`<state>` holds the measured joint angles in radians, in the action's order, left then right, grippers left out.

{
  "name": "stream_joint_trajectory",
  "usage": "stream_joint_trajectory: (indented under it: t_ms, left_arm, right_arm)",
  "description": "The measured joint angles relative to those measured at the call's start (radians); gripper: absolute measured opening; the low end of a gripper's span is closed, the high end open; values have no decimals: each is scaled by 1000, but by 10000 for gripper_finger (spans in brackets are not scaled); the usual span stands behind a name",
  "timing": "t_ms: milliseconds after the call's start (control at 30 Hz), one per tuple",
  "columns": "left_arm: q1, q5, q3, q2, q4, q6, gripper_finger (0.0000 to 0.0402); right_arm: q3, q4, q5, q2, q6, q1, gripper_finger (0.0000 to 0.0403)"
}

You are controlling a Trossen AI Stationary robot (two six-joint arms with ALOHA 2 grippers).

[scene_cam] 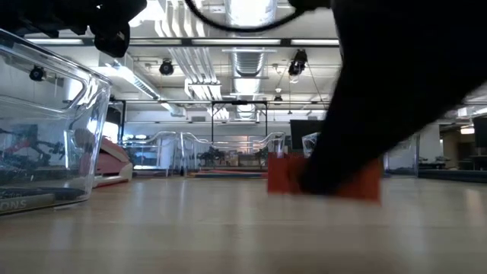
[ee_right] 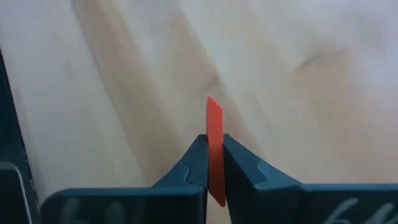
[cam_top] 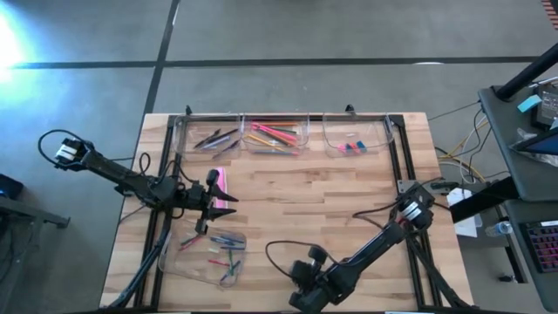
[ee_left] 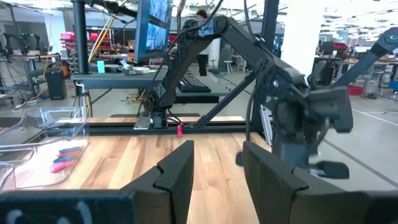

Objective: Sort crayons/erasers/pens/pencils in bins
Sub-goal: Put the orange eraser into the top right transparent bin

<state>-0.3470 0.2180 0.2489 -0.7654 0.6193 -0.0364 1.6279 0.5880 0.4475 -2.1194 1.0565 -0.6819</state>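
Ceiling lights (scene_cam: 247,11) are glaring in the low view, silhouetting a blurred dark arm (scene_cam: 411,84). Bright glare is washing out the floor (cam_top: 17,35) at the high view's left edge.

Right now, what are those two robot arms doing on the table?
They are sorting school things into clear bins. The right gripper has shut on a small red eraser down at the wooden table, near its front edge. The left gripper hovers over the table's left side, its fingers apart and holding nothing, beside the bin of crayons. Three more bins along the far edge hold pens, pencils and erasers.
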Motion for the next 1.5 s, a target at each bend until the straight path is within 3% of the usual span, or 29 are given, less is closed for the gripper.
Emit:
stream_joint_trajectory:
  t_ms: [333,433,733,867,1000,1200,1333,1500]
  left_arm:
    - [0,0,0,0,0,-2,123]
    - [0,0,0,0,1,-1,123]
    - [0,0,0,0,0,-1,123]
    - [0,8,0,7,1,37,123]
    - [0,79,7,21,0,98,123]
    - [0,124,20,22,1,122,123]
    - [0,132,20,7,2,121,123]
    - [0,168,20,-6,2,120,123]
  right_arm:
    - [-12,235,384,226,-15,55,17]
    - [-40,243,420,311,-88,123,17]
    - [-234,210,323,544,-313,433,16]
    - [-390,97,281,712,-414,560,16]
    - [-569,-18,202,903,-497,692,16]
    - [-794,-60,67,1131,-555,927,16]
    - [-907,-164,-5,1226,-615,1024,22]
    - [-979,-229,-11,1276,-662,1091,66]
